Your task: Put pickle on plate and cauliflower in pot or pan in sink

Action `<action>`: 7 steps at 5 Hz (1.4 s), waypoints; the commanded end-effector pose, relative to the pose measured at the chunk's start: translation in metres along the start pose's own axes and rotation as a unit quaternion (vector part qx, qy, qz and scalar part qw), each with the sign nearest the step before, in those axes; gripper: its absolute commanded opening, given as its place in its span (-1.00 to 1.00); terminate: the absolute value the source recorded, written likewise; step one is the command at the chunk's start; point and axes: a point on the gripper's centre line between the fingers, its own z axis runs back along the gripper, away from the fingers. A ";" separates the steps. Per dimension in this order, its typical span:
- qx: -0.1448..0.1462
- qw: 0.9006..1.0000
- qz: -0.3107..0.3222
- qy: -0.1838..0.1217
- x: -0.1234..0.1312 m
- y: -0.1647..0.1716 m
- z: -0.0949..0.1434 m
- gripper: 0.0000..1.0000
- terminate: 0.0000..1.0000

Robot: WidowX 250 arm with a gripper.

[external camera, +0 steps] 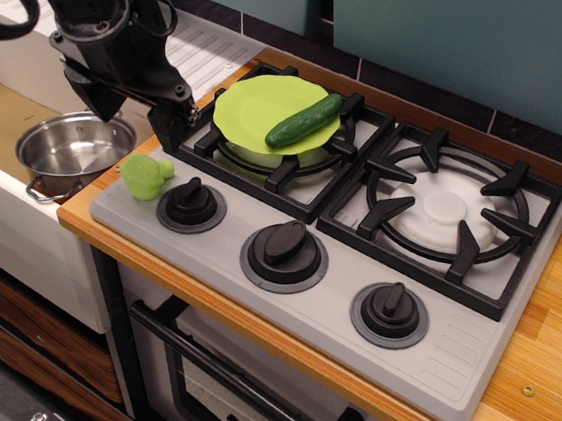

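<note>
Arm at upper left, black, cabled.
Gripper point(135, 115) points down and toward the camera, jaws spread apart, nothing between the two fingers point(172, 124); wrist tilted.

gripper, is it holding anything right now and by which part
Nothing is held. The gripper hangs open above the cauliflower, its fingers apart with nothing between them. The pickle lies on the plate.

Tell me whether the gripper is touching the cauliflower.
Apart. The one camera view shows the open gripper above and behind the cauliflower, with grey stovetop and pot rim visible between them.
</note>
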 end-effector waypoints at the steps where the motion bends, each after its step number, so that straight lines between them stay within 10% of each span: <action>1: 0.003 1.000 0.019 -0.007 -0.006 0.001 -0.011 1.00 -1.00; 7: -0.033 0.999 0.021 -0.034 -0.017 0.011 -0.040 1.00 -1.00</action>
